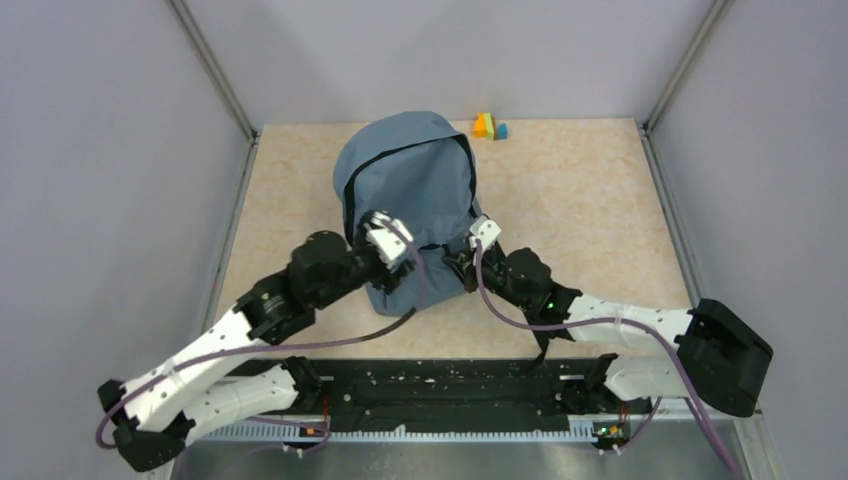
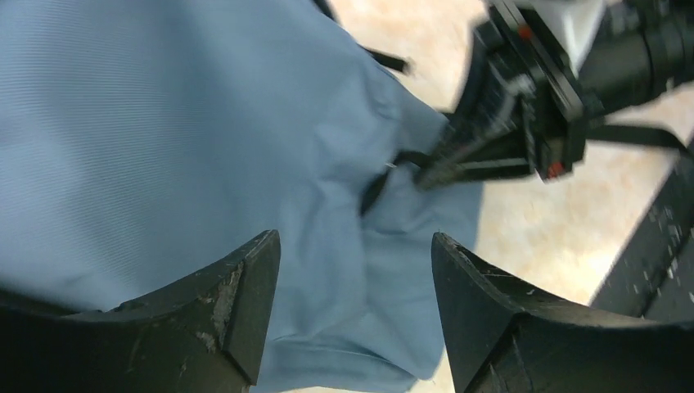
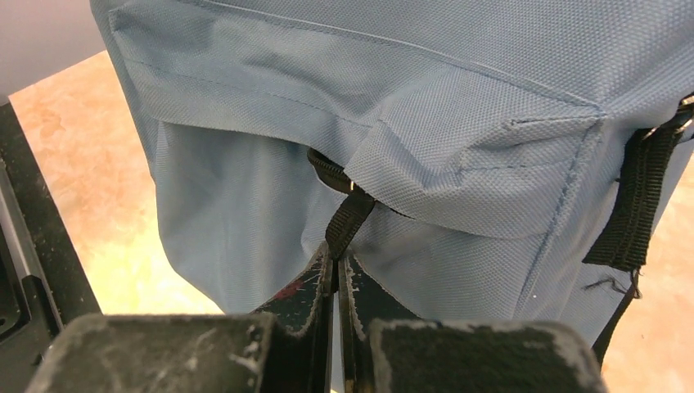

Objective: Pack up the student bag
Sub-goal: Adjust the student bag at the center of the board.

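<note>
Beige tabletop [image 1: 600, 220] w/ student bag [image 1: 410, 190]; left fingers [image 2: 229, 319] spread over fabric, right fingers [image 3: 303, 295] pinching blk zip pull [image 3: 348, 217].

Reaches forward and inward with the left arm [image 1: 240, 325] and the right arm [image 1: 625, 325], elbows low, forearms converging, wrists close together. Holds the left hand [image 2: 352, 246] open, dark fingers [image 2: 245, 303] spread wide apart and angled downward. Pinches the right hand [image 3: 335, 264] closed, fingertips pressed together on a black zipper pull [image 3: 349, 217].
</note>
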Available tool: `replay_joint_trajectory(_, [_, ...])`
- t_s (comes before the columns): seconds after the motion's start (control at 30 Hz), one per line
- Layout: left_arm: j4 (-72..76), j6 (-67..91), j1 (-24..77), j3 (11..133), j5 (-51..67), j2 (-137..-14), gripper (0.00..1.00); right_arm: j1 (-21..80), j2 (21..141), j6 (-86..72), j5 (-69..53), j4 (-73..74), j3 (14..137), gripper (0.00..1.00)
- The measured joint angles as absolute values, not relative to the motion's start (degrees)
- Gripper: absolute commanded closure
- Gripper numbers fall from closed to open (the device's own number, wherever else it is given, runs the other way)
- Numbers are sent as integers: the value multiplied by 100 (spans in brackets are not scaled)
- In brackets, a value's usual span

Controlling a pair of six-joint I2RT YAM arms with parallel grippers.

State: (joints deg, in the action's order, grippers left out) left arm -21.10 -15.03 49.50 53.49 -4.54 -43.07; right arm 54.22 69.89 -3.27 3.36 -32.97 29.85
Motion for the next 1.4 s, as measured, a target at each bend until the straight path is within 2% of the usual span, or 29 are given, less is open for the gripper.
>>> replay_joint_trajectory(0.27, [-2399,-1726,5454,5301,-537,-5483,23,5422,6864,-414,381,-3319,2954,100])
replay_joint_trajectory(0.47, [-2412,-1925,5601,5301,-1358,-6119,31,5422,6855,-469,362,-3393,2886,100])
replay_joint_trajectory(0.6, [-2405,-2014,5655,5304,-1925,-6368,45,5422,6794,-504,318,-3422,2812,100])
replay_joint_trajectory(0.7, [-2379,-2119,5712,5304,-2375,-6519,60,5422,6729,-519,290,-3439,2777,100])
replay_joint_trajectory(0.77, [-2320,-2202,5784,5301,-2720,-6624,80,5422,6707,-519,274,-3446,2775,100])
replay_joint_trajectory(0.8, [-2292,-2239,5819,5301,-2884,-6674,93,5422,6705,-519,263,-3452,2775,100])
replay_joint_trajectory(0.83, [-2246,-2281,5859,5301,-3081,-6720,100,5422,6698,-521,250,-3452,2773,100])
replay_joint_trajectory(1.0, [-2174,-2123,6016,5301,-3667,-6766,100,5422,6674,-528,222,-3468,2773,100])
replay_joint_trajectory(1.13, [-2141,-1739,6066,5236,-3699,-6539,100,5422,6676,-611,167,-3470,2768,100])
replay_joint_trajectory(1.4, [-1566,-980,6073,4281,-2742,-4545,100,5424,6862,-958,-21,-3544,2762,100])
